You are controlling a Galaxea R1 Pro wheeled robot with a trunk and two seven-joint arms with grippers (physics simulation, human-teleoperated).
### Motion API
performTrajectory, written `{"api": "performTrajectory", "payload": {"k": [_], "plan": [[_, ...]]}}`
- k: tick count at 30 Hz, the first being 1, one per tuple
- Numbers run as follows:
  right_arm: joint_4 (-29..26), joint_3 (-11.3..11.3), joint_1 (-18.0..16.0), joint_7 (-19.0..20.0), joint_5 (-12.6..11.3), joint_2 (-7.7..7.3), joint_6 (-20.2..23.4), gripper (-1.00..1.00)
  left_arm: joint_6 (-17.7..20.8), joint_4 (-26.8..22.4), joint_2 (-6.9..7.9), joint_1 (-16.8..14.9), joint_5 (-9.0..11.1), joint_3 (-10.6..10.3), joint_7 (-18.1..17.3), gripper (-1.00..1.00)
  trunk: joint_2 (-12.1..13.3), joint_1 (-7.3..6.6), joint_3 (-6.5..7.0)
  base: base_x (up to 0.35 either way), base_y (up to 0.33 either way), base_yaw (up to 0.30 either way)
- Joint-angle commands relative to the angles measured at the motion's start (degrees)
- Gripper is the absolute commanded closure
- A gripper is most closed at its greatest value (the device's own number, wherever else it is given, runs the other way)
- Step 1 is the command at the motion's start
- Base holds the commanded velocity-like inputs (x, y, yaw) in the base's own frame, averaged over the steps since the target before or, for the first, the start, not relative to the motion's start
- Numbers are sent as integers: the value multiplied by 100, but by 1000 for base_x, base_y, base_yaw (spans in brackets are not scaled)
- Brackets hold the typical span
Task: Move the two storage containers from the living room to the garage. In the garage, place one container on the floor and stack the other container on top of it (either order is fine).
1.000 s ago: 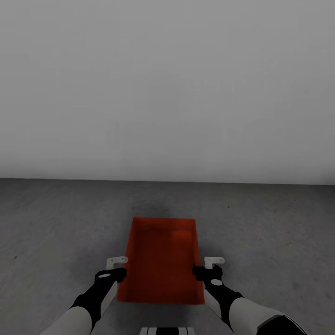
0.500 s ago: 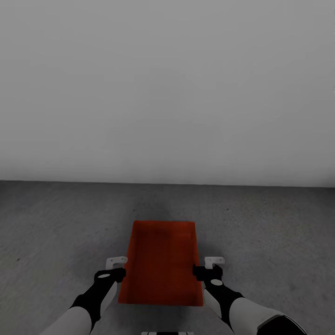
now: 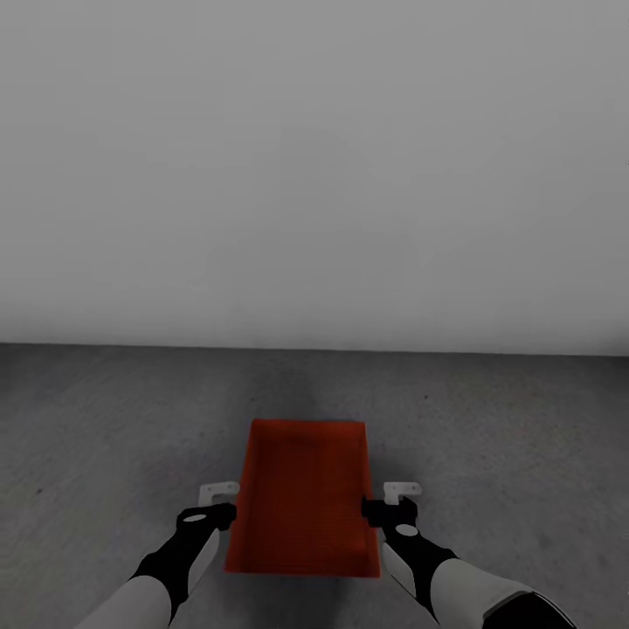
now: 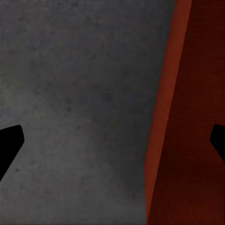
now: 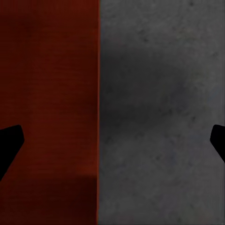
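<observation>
Orange-red container (image 3: 301,498); mottled dark grey floor (image 3: 105,419); plain white wall (image 3: 314,175).

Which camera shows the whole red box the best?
The head view: the whole storage container shows there, between both tools above the grey floor. The left wrist view catches just one side wall, the right wrist view a piece.

The head view looks forward and down at the container (image 3: 301,498); both wrist views look closely past its side walls at the floor (image 4: 79,108).
</observation>
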Motion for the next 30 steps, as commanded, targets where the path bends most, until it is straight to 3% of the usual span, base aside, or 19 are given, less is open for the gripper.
{"api": "performTrajectory", "payload": {"k": [1, 30], "plan": [[5, 49, -3, -18, -56, 1, -20, -100, 31, -12, -6, 0, 4, 32, 0, -100, 40, -23, 15, 0, 0, 0], [5, 49, -3, -23, -56, 1, -20, -100, 35, -16, -6, 0, 26, 38, -53, -100, 1203, -660, 536, 0, 0, 0]]}}
